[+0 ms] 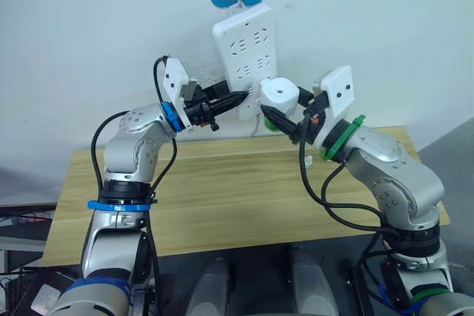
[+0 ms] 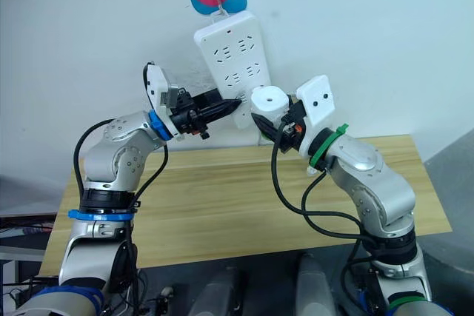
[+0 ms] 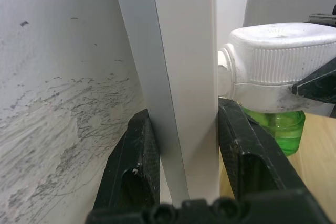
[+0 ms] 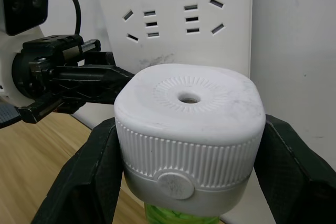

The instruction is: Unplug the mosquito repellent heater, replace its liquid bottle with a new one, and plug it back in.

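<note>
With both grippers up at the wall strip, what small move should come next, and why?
Probably the right gripper should push the small white rounded heater straight into the tall white power strip. Its fingers flank the heater, which sits against the strip, while the left gripper clamps the strip's edge to brace it.

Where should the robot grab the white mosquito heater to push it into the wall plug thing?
Probably by its ribbed white sides. The right gripper already clamps the mosquito heater there, one finger on each side. The ridges likely stop slipping, and the green bottle underneath stays free. The left gripper pinches the power strip edge to steady it.
</note>
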Robot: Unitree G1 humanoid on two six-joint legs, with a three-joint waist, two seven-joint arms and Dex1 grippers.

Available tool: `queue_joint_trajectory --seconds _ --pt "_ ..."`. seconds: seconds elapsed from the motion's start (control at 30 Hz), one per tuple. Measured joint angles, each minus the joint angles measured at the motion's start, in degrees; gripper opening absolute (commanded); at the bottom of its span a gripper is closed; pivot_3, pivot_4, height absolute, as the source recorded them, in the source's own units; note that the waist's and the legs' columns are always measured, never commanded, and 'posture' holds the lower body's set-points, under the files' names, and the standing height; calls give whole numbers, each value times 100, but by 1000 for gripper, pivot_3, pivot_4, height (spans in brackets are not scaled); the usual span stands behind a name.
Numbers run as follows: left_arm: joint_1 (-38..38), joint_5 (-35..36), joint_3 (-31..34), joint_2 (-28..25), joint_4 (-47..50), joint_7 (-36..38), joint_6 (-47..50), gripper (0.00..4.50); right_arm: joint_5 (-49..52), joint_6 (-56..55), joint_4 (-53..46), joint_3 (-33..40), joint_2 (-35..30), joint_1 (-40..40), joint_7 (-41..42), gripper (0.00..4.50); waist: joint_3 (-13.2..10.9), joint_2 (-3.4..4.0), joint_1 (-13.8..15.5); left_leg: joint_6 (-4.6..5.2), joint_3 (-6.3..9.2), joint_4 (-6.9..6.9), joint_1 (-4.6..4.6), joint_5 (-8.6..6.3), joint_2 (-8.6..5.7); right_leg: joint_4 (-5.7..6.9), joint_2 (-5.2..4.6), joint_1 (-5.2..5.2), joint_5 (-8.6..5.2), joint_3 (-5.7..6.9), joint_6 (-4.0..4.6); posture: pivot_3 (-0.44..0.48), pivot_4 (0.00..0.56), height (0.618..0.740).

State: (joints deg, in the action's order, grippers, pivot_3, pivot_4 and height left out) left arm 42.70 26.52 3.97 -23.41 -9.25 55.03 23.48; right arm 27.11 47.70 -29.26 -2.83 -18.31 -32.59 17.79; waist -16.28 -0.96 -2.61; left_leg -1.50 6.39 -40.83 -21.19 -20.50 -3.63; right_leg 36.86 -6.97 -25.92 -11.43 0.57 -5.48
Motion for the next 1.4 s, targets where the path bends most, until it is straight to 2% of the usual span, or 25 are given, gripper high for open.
queue_joint_trajectory --seconds 0.13,0.23,0.43,0.9,1.3,1.4 --pt "-1 -2 2 -6 0 -22 12 1281 -79 -105 51 -62 -23 -2 11 3084 0 0 -1 0 -1 -1 4 0 0 -1 0 0 0 0 0 -32 264 740" --pt "-15 -2 3 -7 14 -45 15 1281 -363 -374 144 -324 -357 -93 193 3084 0 0 -3 0 -4 -1 7 0 0 -2 0 0 0 -2 0 -32 263 740" --pt "-32 -19 22 -17 24 -58 13 1281 -437 -457 436 -392 -590 -318 541 3084 0 0 -16 0 -7 -1 11 0 2 -2 -1 0 0 -4 0 -33 262 740" --pt "-115 -92 144 -82 70 -134 8 1281 -314 -445 1038 -310 -259 -685 761 3084 0 0 -54 -1 -12 -2 26 1 10 6 -1 0 5 -4 8 -23 260 740" --pt "-153 -166 200 -86 119 -211 7 1281 -1277 -981 1061 -875 -303 -685 688 3084 3 1 -76 -3 -23 -2 31 2 13 11 -1 -6 8 -7 12 -17 256 740" --pt "-157 -197 246 -106 117 -211 10 1281 -1016 -741 1171 -542 195 -676 655 3084 4 0 -90 -11 -30 -3 31 6 18 12 -1 -13 20 -5 22 -16 256 740"
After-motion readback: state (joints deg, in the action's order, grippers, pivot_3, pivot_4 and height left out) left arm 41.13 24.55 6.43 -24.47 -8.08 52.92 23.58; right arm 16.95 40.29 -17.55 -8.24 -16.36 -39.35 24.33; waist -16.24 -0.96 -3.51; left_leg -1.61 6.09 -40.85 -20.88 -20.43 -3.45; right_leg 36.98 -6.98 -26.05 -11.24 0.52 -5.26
